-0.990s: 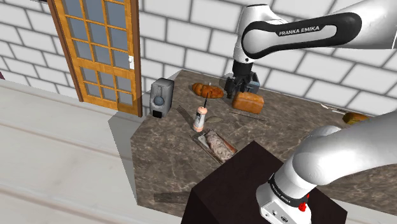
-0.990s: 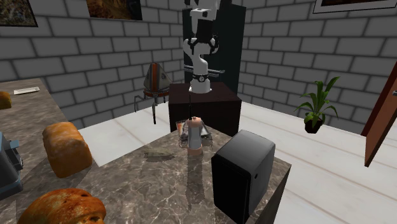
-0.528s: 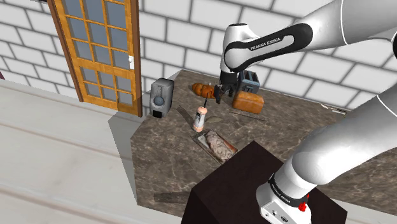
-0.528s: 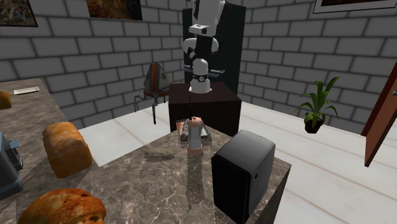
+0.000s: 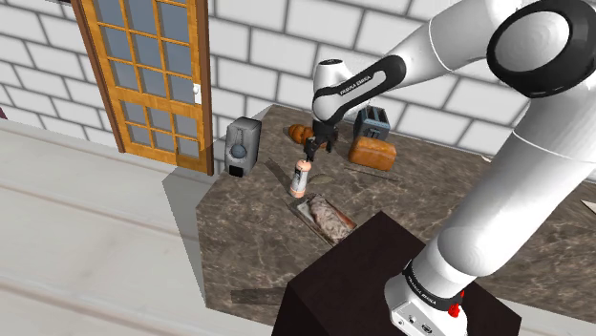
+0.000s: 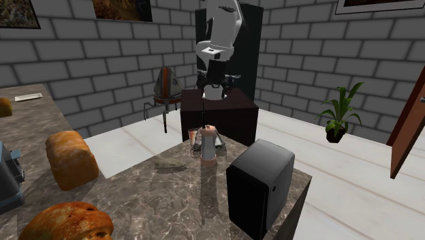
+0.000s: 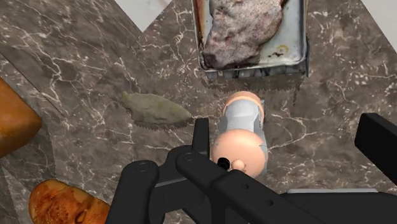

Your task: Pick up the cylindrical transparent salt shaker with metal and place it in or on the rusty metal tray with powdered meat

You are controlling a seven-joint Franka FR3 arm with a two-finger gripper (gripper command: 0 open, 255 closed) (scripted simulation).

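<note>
Wrist view: black two-finger end effector (image 7: 288,127) is open, fingers (image 7: 201,135) well apart, nothing clasped. The small cylindrical shaker with peach-coloured ends and a grey-silver middle (image 7: 242,136) stands upright on the dark marbled table (image 7: 89,57) right under the end effector. It sits in the gap between the fingers, close to one of them and well off the other, and is not held. Just past the shaker, further out from the end effector, lies the rusty rectangular metal tray (image 7: 254,71) with a pinkish-grey slab of meat (image 7: 245,25) in it; shaker and tray are near but apart. A flat olive-green leaf-shaped piece (image 7: 156,109) lies on the table beside the shaker, on the nearer finger's side. Further out on that side are a brown bread loaf (image 7: 13,118) and an orange-brown round loaf (image 7: 63,203). Shoulder view: end effector (image 5: 310,148) points down just above the shaker (image 5: 301,178), a small gap between them. The tray (image 5: 304,212) is below and on the stand side of the end effector, near the dark box stand (image 5: 363,277). A grey toaster (image 5: 371,121) sits behind the end effector, and a grey boxy appliance (image 5: 243,146) sits off to its side at the table edge. Second exterior view: shaker (image 6: 208,146) is upright, well below the arm.
</note>
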